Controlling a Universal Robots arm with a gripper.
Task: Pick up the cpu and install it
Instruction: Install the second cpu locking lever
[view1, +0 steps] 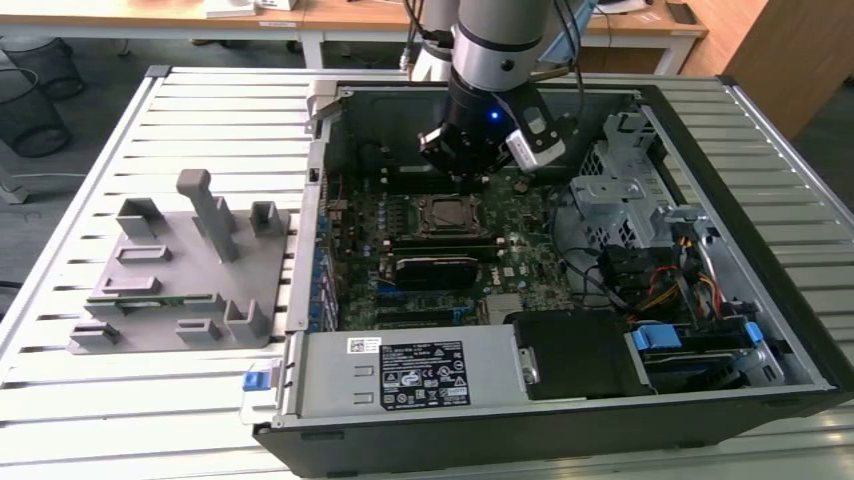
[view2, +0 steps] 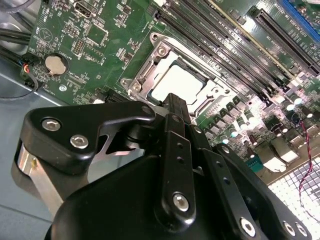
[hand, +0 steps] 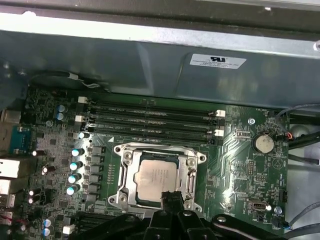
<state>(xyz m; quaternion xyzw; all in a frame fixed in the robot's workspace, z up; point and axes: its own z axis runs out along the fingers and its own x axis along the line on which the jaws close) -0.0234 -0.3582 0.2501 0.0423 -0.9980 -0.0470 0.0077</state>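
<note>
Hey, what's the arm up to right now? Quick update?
Black tool low over the motherboard, fingers unclear. Small silver square cpu lying in the metal-rimmed socket frame. Nothing in the way.

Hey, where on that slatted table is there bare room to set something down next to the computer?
Free: the slatted table behind the grey fixture and in front of it, toward the exterior view's left. Crowded: inside the computer case, where the gripper hangs above the cpu in its socket.
</note>
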